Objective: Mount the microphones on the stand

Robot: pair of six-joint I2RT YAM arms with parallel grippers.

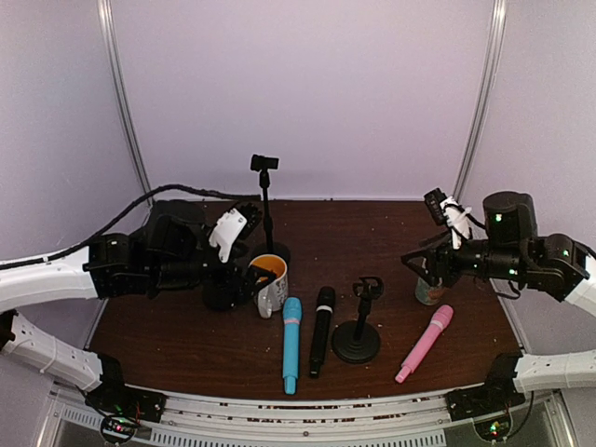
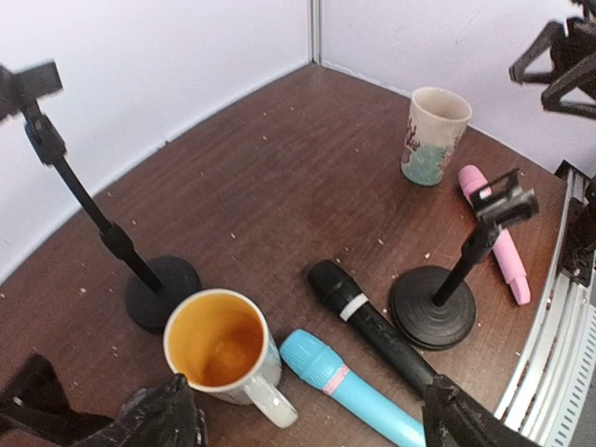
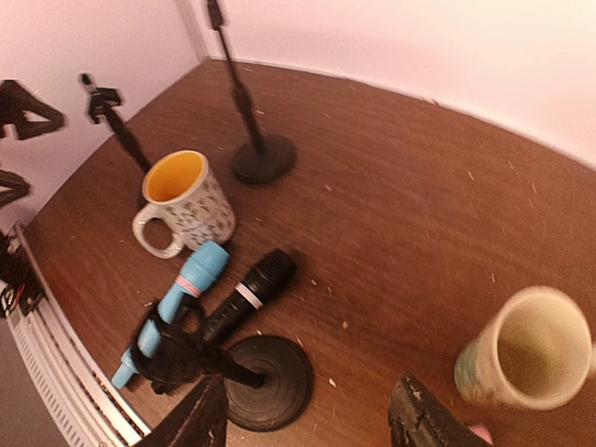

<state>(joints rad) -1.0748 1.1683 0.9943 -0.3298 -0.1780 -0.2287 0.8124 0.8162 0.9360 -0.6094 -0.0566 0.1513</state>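
Overhead, the top view is showing the whole table. The light blue microphone and black microphone are lying side by side near the front edge. The pink microphone is lying apart to the right, at an angle. None is sitting in a stand. The short stand is standing between the black and pink ones, and the tall stand is rising behind the mug. This view is showing both arms. The left gripper is hanging beside the mug, and the right gripper is partly hiding the cup.

The left wrist view is showing its own fingers spread wide and gripping nothing. It is looking down into the mug, whose orange inside is showing bare to the bottom. The cup is appearing side-on here, so I cannot tell its contents. The short stand's clip is standing unfilled, with the pink microphone lying behind it.

The right wrist view is showing its fingers parted and clamping nothing. It alone is looking into the cup, whose pale inside is showing bare. The pink microphone is barely peeking in at the bottom edge.
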